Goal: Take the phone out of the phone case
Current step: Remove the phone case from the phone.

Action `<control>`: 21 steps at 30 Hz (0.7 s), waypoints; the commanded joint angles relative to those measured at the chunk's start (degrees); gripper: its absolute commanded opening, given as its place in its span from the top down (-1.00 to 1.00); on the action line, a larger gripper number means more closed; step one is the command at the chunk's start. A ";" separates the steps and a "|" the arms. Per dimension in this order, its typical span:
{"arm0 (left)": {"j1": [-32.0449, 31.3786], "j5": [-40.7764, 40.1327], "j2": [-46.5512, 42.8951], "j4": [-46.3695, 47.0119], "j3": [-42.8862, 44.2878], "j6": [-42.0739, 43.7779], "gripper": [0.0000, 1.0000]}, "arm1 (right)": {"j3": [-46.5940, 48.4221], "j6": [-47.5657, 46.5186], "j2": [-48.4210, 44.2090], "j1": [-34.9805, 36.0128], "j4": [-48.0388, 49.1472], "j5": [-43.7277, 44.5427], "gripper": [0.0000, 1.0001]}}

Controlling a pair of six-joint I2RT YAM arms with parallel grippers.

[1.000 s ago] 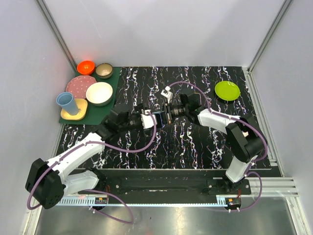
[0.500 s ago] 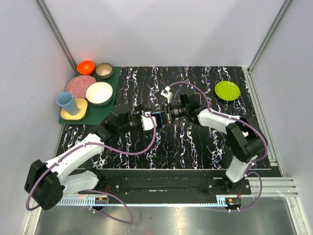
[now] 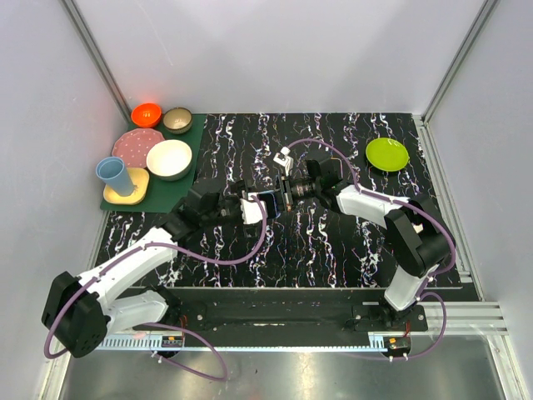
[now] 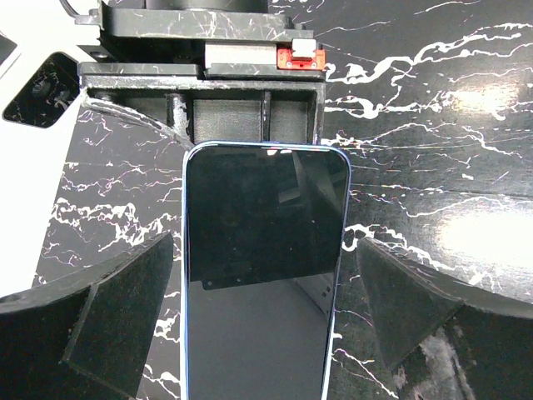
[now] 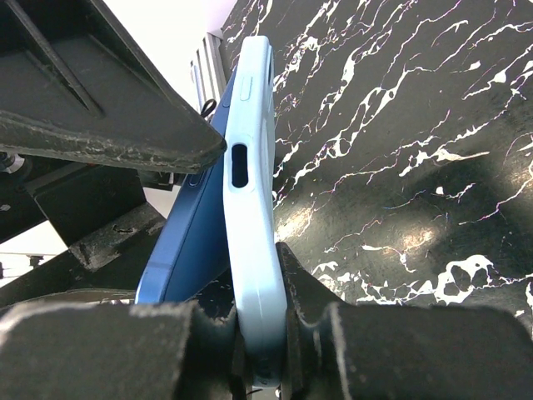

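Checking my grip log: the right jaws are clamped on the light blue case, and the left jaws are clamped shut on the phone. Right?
Not quite. The left jaws stand wide open, one on each side of the phone, as the left wrist view shows. The right jaws are clamped on the light blue case.

**Legible inscriptions, labels, brands, numerals, signs:** none recorded in any view.

**Items checked, unreadable:**
- Small red plastic tab (image 4: 300, 57), at 12 o'clock in the left wrist view. Any marking on it was too blurred to make out.
- Small dark box with orange marks (image 3: 171, 340) on the front metal rail (image 3: 275, 337), at 7 o'clock in the top view. It was too small to read.
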 commanded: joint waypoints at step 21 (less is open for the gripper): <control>-0.49 -1.19 1.60 3.55 0.10 1.14 -0.44 | 2.85 1.20 -1.62 0.69 4.73 -2.79 1.00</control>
